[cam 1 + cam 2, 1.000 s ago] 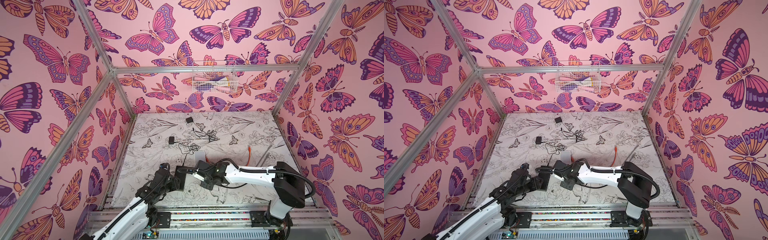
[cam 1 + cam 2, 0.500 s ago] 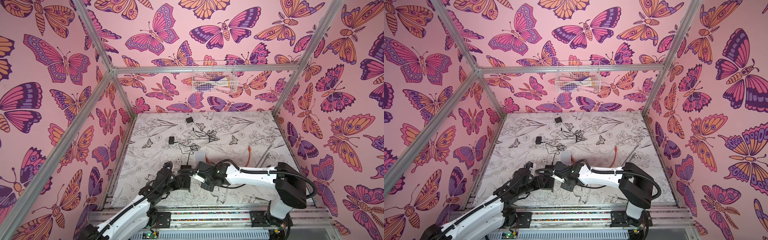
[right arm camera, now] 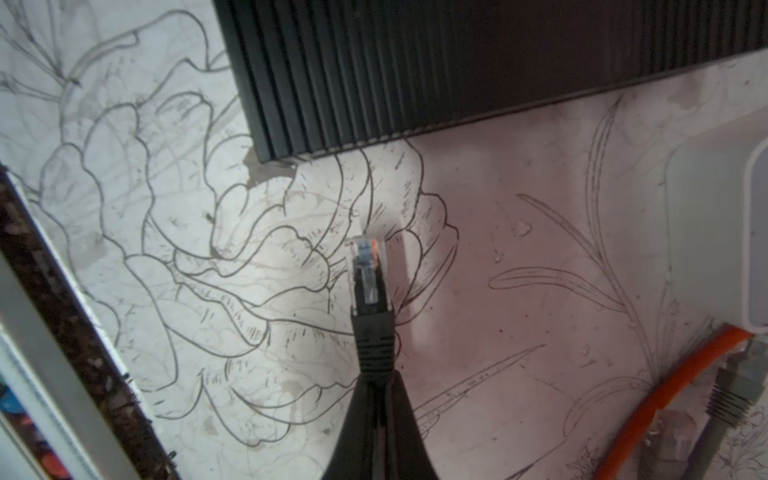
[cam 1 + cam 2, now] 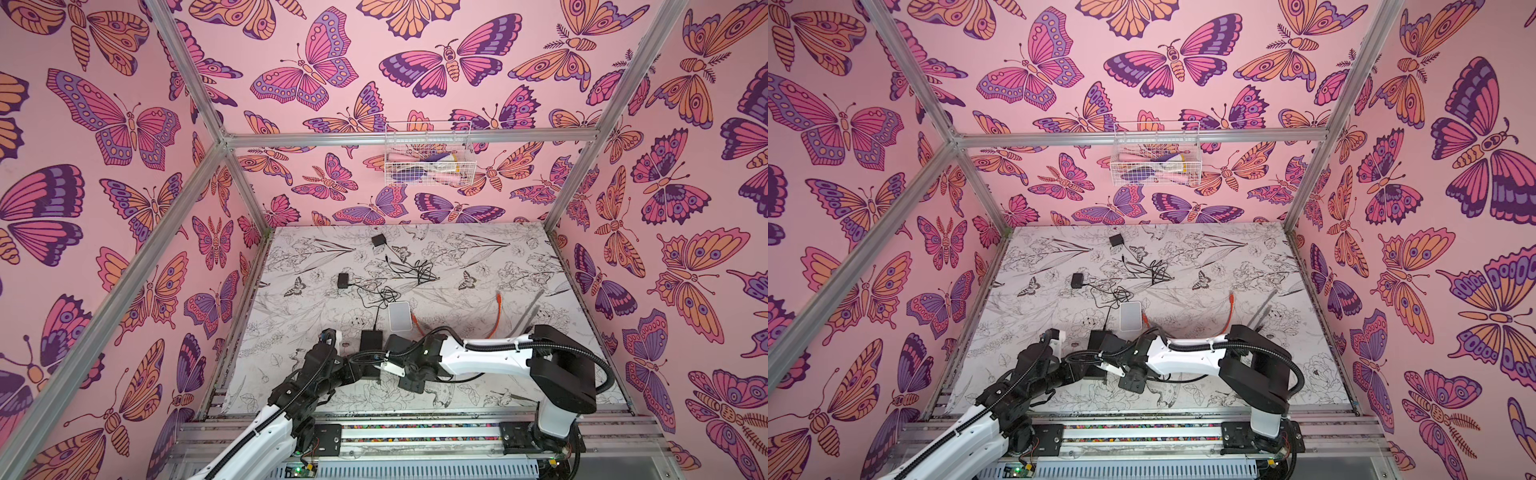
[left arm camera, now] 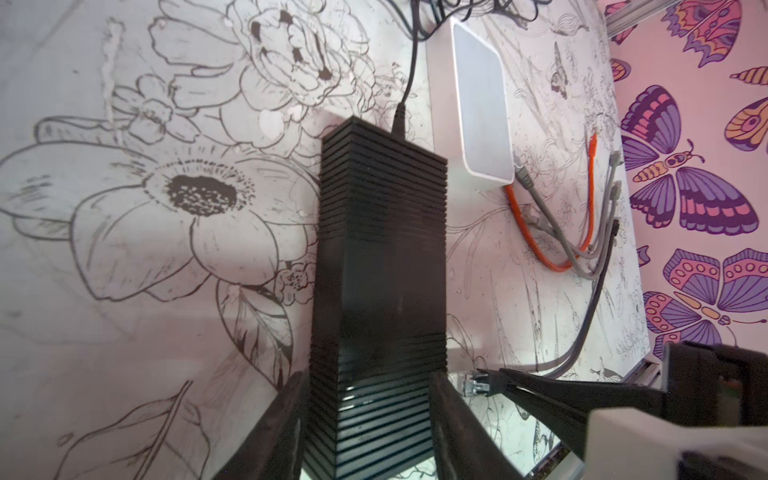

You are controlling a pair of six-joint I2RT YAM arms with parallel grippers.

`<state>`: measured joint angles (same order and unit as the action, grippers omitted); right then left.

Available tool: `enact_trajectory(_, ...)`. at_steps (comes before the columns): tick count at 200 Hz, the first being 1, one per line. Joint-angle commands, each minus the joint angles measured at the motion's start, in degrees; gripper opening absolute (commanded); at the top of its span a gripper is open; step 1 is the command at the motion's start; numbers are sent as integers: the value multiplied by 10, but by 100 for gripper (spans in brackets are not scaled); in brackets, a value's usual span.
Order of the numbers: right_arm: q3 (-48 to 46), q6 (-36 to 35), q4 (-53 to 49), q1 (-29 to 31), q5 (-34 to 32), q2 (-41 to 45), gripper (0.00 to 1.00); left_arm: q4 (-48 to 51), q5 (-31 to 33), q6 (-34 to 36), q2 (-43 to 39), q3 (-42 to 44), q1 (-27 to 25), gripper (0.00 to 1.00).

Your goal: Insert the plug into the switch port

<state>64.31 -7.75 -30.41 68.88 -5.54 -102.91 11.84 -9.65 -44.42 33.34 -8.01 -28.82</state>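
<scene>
The left gripper (image 5: 370, 382) has edged in and narrowed; its jaws now clamp the switch (image 5: 382, 249). The right gripper (image 3: 376, 386), closed on the plug (image 3: 368, 270), holds it just right of the switch's near end. With the switch braced, insertion looks ready.

Both top views: high above near edge, tilted down toward far wall, wide; whole surface (image 4: 478, 257) shared. Left wrist view: close, low, sighting along switch (image 5: 380, 257) between left fingers (image 5: 274, 432). Right wrist view: very close, past right fingers (image 3: 357, 432) onto plug (image 3: 368, 270). Wrist views share switch, white box (image 5: 482, 112), orange cable (image 5: 536, 245).
</scene>
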Motion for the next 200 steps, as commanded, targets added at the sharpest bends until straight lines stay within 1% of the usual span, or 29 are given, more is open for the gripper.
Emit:
enact_trajectory(1, 27, -7, 7, 9, 14, -11, 0, 10, -2, 2, 9, 12, 3, 49)
enact_trajectory(52, 42, -9, 11, 14, 19, -31, 0, -10, -8, 0, 18, 19, 3, 49)
enact_trajectory(76, 49, -10, 8, 15, 18, -41, 0, -15, -10, -1, 20, 22, 3, 48)
enact_trajectory(200, 59, -12, 26, 16, 21, -44, 0, -22, -19, 1, 31, 27, 3, 46)
